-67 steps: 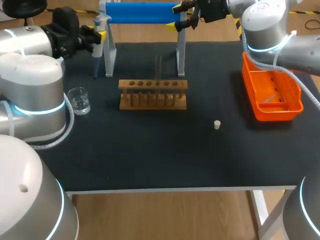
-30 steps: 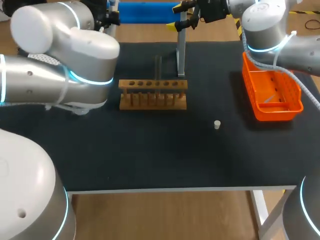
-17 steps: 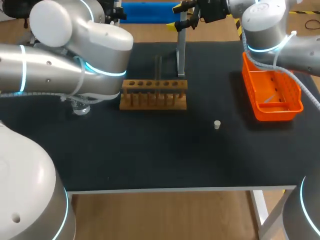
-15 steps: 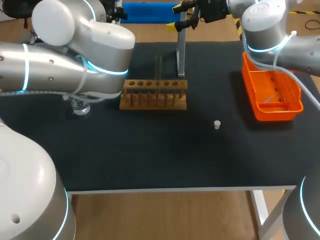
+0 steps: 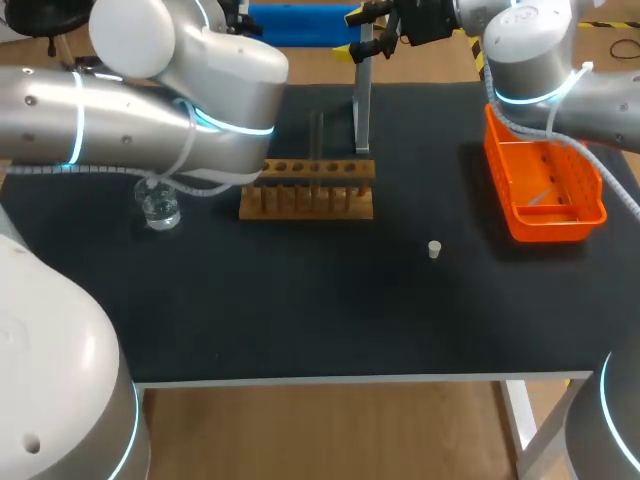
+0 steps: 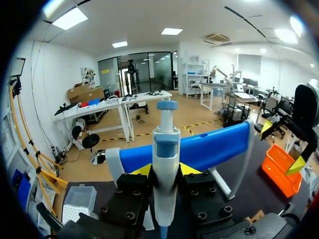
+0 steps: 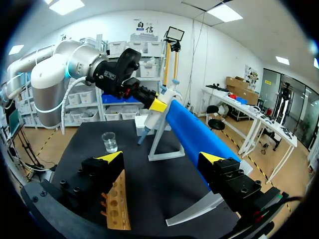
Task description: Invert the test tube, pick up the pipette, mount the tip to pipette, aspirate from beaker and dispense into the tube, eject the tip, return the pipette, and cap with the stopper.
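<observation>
The black desk (image 5: 330, 310) fills the middle of the head view. The left arm (image 5: 150, 120) crosses the upper left. Its hand (image 6: 165, 172) is clenched on the pipette (image 6: 166, 144), just beside the end of the blue stand (image 5: 300, 12). The right arm (image 5: 540, 60) enters at the upper right, its hand (image 7: 161, 158) released and spread wide near the stand's other end. An orange basket (image 5: 560, 235) sits at the right. A wooden rack (image 5: 310, 190) stands centre, with the test tube (image 5: 317, 135) upright in it. The beaker (image 5: 158, 208) is left of the rack. The stopper (image 5: 434, 249) lies right of centre, well apart from the rack.
</observation>
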Robot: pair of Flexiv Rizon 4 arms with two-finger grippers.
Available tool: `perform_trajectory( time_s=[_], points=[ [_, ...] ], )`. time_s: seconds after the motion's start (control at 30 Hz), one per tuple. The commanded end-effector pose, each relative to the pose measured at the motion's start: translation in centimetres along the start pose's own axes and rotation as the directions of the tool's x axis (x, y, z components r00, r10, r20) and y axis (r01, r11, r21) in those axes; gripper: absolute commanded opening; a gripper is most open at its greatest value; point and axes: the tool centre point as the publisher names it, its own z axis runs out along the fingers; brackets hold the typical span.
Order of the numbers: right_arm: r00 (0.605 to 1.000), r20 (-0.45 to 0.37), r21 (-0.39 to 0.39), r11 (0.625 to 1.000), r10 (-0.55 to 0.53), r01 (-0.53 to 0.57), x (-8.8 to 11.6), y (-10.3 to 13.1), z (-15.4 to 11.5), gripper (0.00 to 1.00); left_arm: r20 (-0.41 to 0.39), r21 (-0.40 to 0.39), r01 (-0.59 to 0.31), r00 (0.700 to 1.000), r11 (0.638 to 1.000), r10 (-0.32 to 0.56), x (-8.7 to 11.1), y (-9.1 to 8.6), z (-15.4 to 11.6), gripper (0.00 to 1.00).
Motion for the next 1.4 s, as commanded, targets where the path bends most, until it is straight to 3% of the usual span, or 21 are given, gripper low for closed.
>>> perform_trajectory(
  time_s=[0.03,1.4],
  points=[
    [1.0,-0.005,0.006,1.0,0.001,-0.001,-0.1,0.1,-0.2,1.0,0.009,-0.015,0.0,1.0,1.0,0.0,-0.1,-0.1,0.5,0.0],
    [1.0,-0.005,0.006,1.0,0.001,-0.001,-0.1,0.1,-0.2,1.0,0.049,-0.099,0.004,0.999,0.995,0.001,-0.6,1.2,2.6,0.0]
  ],
)
